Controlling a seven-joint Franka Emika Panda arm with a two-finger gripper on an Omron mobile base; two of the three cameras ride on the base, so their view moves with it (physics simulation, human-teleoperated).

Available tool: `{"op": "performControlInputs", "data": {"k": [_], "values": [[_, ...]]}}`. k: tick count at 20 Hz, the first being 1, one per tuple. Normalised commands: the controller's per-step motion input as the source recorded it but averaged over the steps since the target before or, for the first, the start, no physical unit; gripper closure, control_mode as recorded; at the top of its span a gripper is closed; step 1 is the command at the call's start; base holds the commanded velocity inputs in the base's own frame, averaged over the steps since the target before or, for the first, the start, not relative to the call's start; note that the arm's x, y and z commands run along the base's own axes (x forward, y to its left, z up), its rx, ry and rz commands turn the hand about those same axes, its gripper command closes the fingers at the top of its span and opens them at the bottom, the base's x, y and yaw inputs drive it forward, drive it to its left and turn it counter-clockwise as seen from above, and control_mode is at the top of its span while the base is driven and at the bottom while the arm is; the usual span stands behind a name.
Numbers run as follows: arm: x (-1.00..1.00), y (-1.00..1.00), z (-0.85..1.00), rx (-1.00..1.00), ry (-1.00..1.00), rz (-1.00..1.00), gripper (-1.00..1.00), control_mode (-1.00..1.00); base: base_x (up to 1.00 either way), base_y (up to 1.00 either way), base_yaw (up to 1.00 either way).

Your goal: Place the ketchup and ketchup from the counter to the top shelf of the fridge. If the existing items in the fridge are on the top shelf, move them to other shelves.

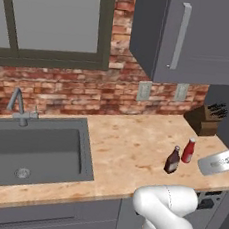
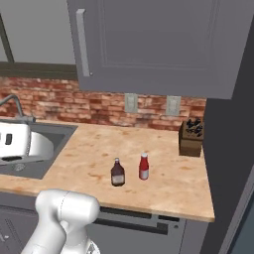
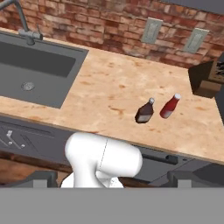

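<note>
1. On the counter [image 1: 127, 148], toward its right end, the two ketchup bottles are standing upright just beside each other, apart from one another and well right of the sink [image 1: 31, 152].
2. The dark bottle [image 1: 172, 160] is sitting slightly nearer the front edge; the red bottle [image 1: 188, 150] with its white cap is standing to its right and a little farther back.
3. A knife block [image 1: 206, 119] is resting at the far right, near the brick wall, clear of both bottles.
4. The gripper [image 3: 111, 177] is hanging high above the robot's own base, looking down; its fingertips are showing well apart, so the jaws are looking spread and holding nothing.
5. Judging from this, the step in hand is reaching for a bottle.
6. Taking the nearer dark bottle first, by its body and squarely, should be avoiding a knock to its red neighbour.
</note>
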Motion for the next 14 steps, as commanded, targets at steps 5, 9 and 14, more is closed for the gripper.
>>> {"op": "performControlInputs", "data": {"k": [5,9,14], "values": [[0.0,0.0,0.0,0.0,0.0,0.0,-1.0,1.0,-0.28,0.0,0.0],[0.0,0.0,0.0,0.0,0.0,0.0,-1.0,1.0,-0.48,0.0,0.0],[0.0,0.0,0.0,0.0,0.0,0.0,-1.0,1.0,0.0,0.0,0.0]]}}
